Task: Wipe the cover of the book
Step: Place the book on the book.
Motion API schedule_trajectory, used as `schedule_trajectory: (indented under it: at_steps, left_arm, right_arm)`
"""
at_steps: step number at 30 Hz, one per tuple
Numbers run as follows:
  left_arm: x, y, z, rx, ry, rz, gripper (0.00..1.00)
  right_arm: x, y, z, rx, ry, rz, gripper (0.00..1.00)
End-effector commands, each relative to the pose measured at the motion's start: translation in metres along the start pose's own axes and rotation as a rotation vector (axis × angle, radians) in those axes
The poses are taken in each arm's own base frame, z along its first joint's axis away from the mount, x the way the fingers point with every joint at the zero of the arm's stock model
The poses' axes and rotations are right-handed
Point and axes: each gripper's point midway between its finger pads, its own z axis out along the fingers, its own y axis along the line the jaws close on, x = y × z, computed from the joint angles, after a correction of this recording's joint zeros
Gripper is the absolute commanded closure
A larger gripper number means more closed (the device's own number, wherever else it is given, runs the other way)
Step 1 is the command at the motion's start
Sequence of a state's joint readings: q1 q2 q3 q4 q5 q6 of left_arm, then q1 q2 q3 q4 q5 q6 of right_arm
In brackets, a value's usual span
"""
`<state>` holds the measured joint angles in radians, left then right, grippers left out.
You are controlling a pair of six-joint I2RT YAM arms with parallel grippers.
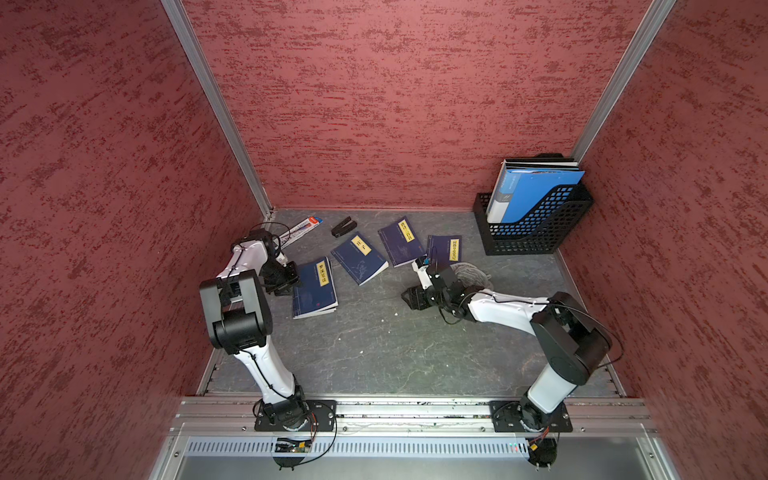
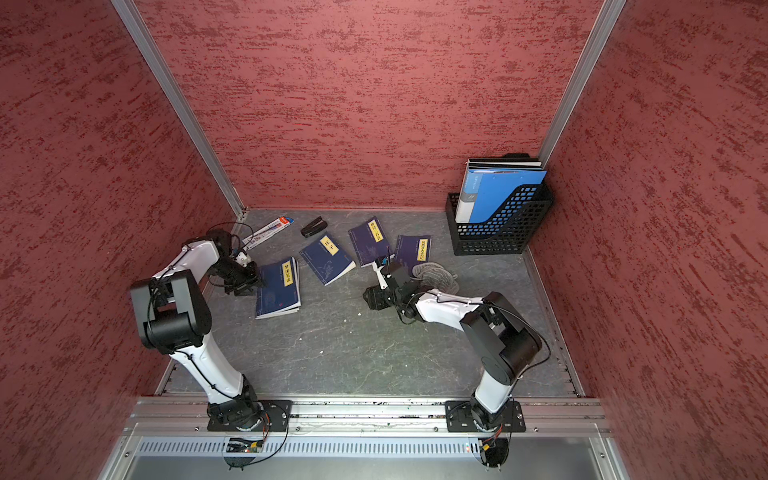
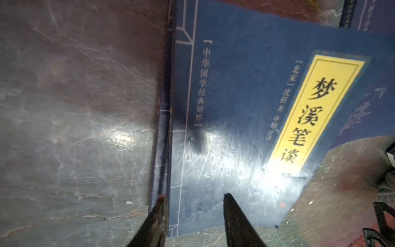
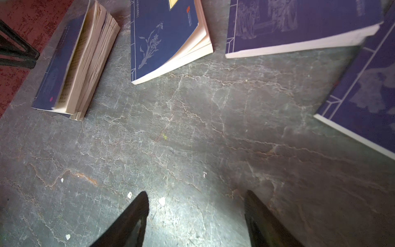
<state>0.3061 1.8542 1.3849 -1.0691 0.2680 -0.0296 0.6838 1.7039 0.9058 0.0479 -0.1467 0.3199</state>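
A black rack [image 1: 536, 239] with blue folders [image 1: 540, 187] stands in a back corner of the grey table [image 1: 374, 353]. The book [image 1: 314, 289] to wipe is dark blue and lies flat on the table. Of all the books, it is the one farthest from the rack. It has a long yellow label [image 3: 312, 113] on its cover. Three other books [image 1: 401, 241] of the same blue lie between it and the rack.

The left gripper [image 3: 194, 195] is at the edge of the book that is farthest from the rack, where the spine is. Its jaws are apart, with one tip over the spine and one over the cover. Nothing is pinched between them. I cannot tell if the tips touch the book.

The right gripper [image 4: 196, 194] is between the book and the rack, low over bare table. Its jaws are wide apart and empty.

A grey cloth [image 1: 471, 272] lies in a loose heap on the table, just behind the right arm and near the blue book closest to the rack.

A pen pack [image 1: 300, 227] and a small black tool [image 1: 343, 227] lie by the back wall, far from the rack
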Motion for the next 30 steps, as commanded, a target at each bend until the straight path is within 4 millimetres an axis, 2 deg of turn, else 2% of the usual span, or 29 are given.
schedule_trajectory:
  at_steps: [1,5,7,9,13,17,19,24,30]
  left_arm:
    - [-0.005,0.005,-0.001,-0.059,-0.002,0.015,0.48]
    - [-0.008,0.005,-0.009,-0.132,-0.056,0.047,0.32]
    - [-0.013,-0.006,-0.021,-0.148,-0.124,0.085,0.20]
    - [-0.019,-0.022,-0.032,-0.123,-0.180,0.103,0.14]
    - [-0.023,-0.069,-0.036,-0.045,-0.202,0.134,0.12]
    - [-0.014,-0.098,-0.020,-0.118,-0.192,0.212,0.12]
    - [-0.007,-0.101,-0.008,-0.169,-0.179,0.232,0.12]
    - [0.007,-0.092,0.020,-0.207,-0.136,0.230,0.12]
    - [0.031,-0.087,0.038,-0.269,-0.083,0.254,0.11]
  right_arm:
    - [0.003,0.001,0.003,0.000,0.018,-0.018,0.30]
    - [0.004,-0.001,0.003,0.008,0.020,-0.020,0.30]
    - [0.004,-0.001,0.003,0.010,0.021,-0.021,0.30]
    - [0.004,-0.001,0.003,0.012,0.020,-0.021,0.29]
    - [0.004,-0.002,0.003,0.013,0.018,-0.019,0.29]
    - [0.005,-0.004,-0.002,0.025,0.013,-0.013,0.29]
    - [0.008,-0.006,-0.005,0.036,0.015,-0.010,0.29]
    - [0.011,-0.010,-0.010,0.056,0.023,-0.009,0.28]
    - [0.012,-0.006,-0.006,0.031,0.024,0.014,0.27]
